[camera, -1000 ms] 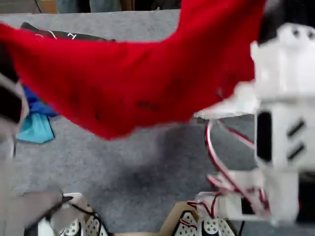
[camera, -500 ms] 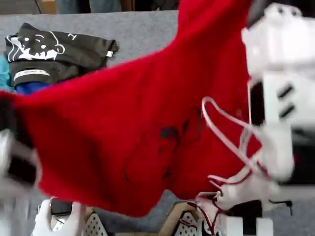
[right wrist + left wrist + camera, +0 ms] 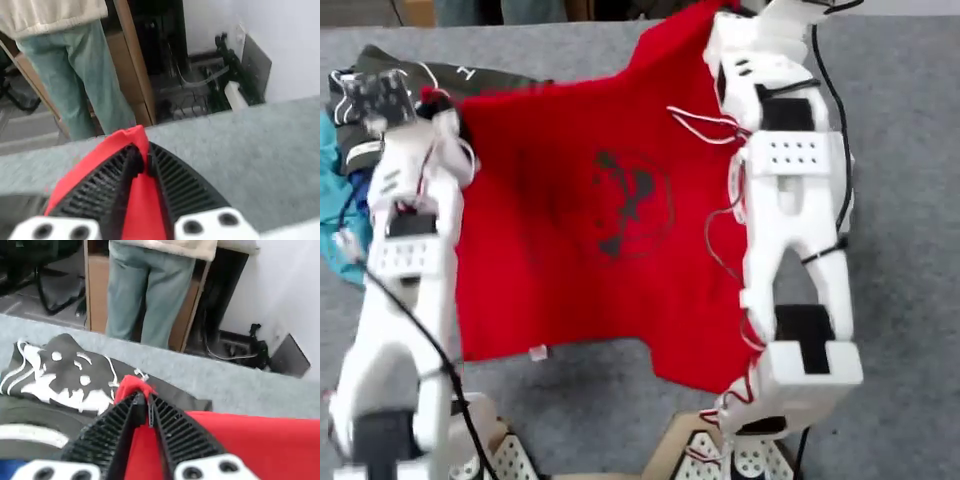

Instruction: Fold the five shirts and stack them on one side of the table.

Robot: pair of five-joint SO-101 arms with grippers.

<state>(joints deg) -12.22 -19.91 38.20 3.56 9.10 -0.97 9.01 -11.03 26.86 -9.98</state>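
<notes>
Red soft shirt point(image 3: 570, 270) spreads wide; left gripper point(image 3: 148, 405) and right gripper point(image 3: 146, 159) pinch its corners between ribbed jaws; white arms point(image 3: 790, 200) hide its edges.

A grey-covered desk point(image 3: 905, 150) is backed by a white wall point(image 3: 285, 35), against which a wooden cabinet point(image 3: 95, 300) is set, with black cables point(image 3: 235, 347) beside it and a black frame point(image 3: 55, 290) on the grey floor point(image 3: 20, 305).
</notes>
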